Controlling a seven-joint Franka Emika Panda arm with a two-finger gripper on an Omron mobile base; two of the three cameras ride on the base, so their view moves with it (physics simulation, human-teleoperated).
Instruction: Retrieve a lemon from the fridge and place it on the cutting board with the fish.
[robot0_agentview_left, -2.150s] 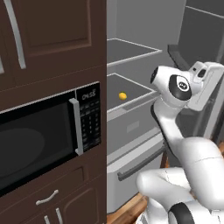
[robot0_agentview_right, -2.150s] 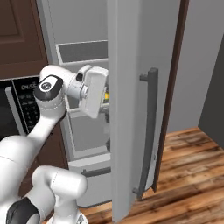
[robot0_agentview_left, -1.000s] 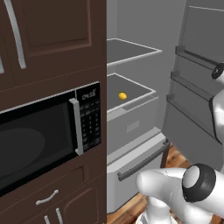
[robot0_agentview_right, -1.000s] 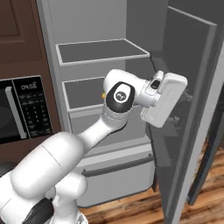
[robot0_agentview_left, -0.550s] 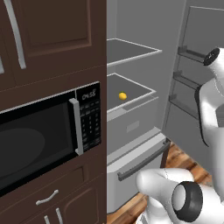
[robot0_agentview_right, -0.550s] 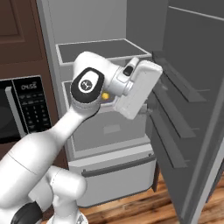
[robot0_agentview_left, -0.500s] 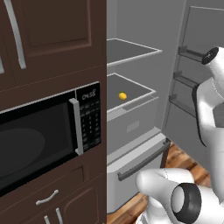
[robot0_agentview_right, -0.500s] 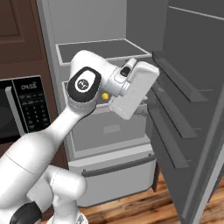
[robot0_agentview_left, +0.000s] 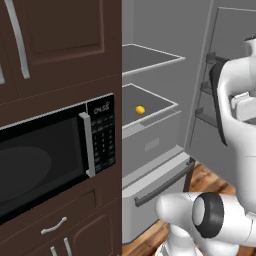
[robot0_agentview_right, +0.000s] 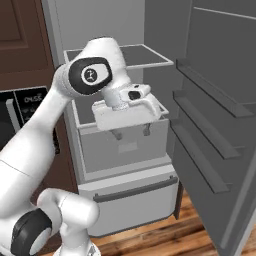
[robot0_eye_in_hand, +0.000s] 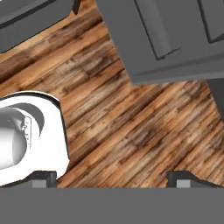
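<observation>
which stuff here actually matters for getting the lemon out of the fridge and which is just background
Part of the job:
- lemon, on a fridge shelf
- fridge, door open
- gripper, open, empty, in front of the shelves

Just there:
- microwave
- brown cabinets
- wooden floor

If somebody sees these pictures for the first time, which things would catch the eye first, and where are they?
The tall light-grey fridge stands wide open, its door swung out to the right. A small round yellow lemon lies alone on the lower grey shelf inside. The white robot arm's open pincer hangs in front of the fridge drawer, pointing down at the wooden floor, with the black microwave left of the fridge.
</observation>
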